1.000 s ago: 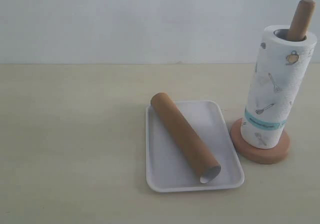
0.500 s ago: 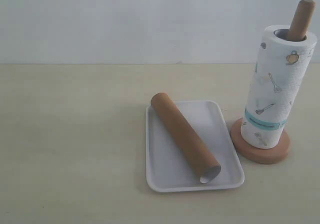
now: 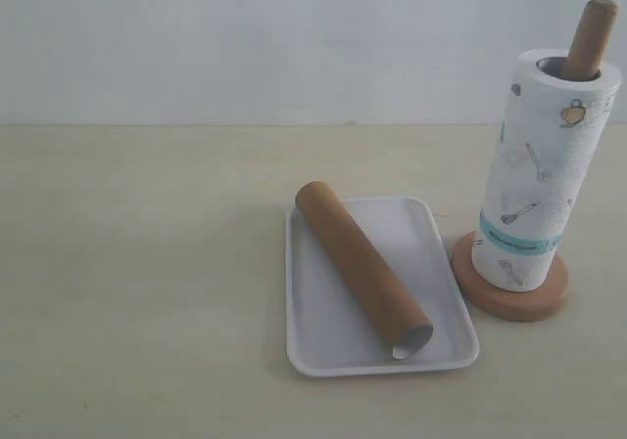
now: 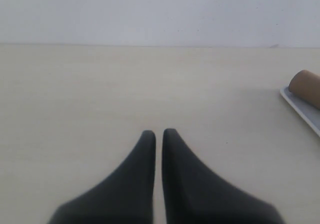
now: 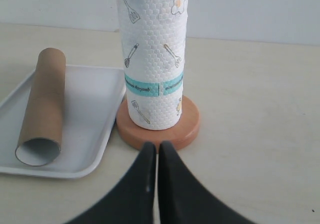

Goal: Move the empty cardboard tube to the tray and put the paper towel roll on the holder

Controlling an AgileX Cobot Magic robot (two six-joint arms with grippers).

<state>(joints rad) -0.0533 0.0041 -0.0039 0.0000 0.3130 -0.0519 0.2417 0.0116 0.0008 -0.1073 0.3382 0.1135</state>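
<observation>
Both steps look finished: empty cardboard tube [image 3: 363, 269] lies in the tray [image 3: 441, 263] beside the holder [image 3: 592, 37], which carries the paper towel roll [image 3: 542, 170]; left gripper [image 4: 158, 134] and right gripper [image 5: 157, 146] are pinched together, holding nothing, so nothing seems left to do.

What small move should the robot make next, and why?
Probably none, I judge: the task looks finished. The cardboard tube lies diagonally in the tray, and the paper towel roll stands on the holder, with the dowel showing above it. Resting the arms seems best.

Brown tube [image 3: 363, 268], white tray [image 3: 315, 331], white utensil-printed, teal-banded roll [image 3: 542, 179]
</observation>
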